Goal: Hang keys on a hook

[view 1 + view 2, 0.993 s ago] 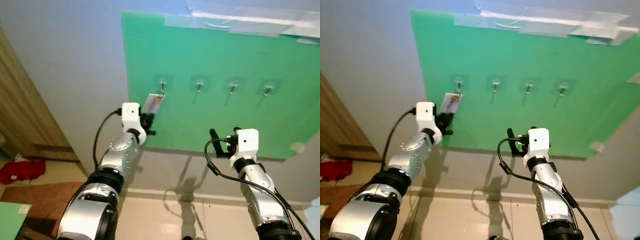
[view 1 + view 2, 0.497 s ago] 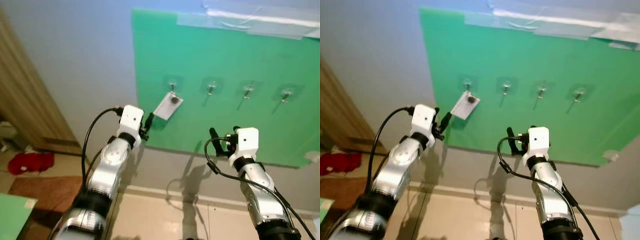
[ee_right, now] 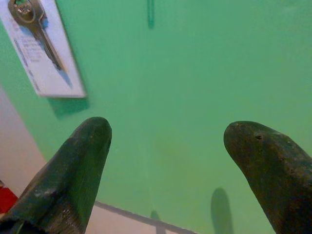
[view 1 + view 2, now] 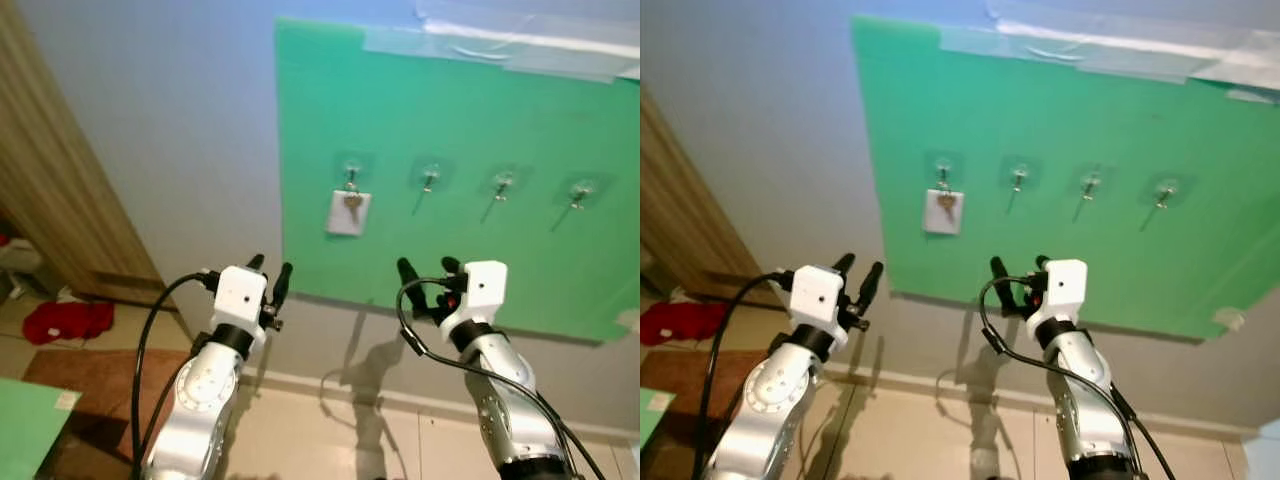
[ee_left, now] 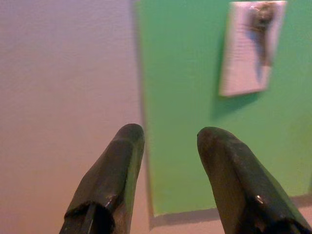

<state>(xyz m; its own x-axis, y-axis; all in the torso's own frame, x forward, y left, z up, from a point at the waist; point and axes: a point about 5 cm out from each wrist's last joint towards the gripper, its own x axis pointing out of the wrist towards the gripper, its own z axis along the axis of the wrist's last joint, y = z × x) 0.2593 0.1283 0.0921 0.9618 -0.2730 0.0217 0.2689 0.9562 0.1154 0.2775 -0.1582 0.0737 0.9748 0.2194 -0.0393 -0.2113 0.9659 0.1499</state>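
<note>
Green board (image 4: 480,130) upper centre, key with white tag (image 4: 348,211) hanging on leftmost hook (image 4: 351,182). Hanging step looks done; next only retreat. Left claw (image 4: 270,277) spread, empty, lower left, pulled back from tag versus a second ago. Right claw (image 4: 425,272) spread, empty, lower centre.

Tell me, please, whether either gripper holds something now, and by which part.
Nothing is held. The left gripper and the right gripper both have open, empty jaws. The key with its white tag hangs on the leftmost hook.
</note>
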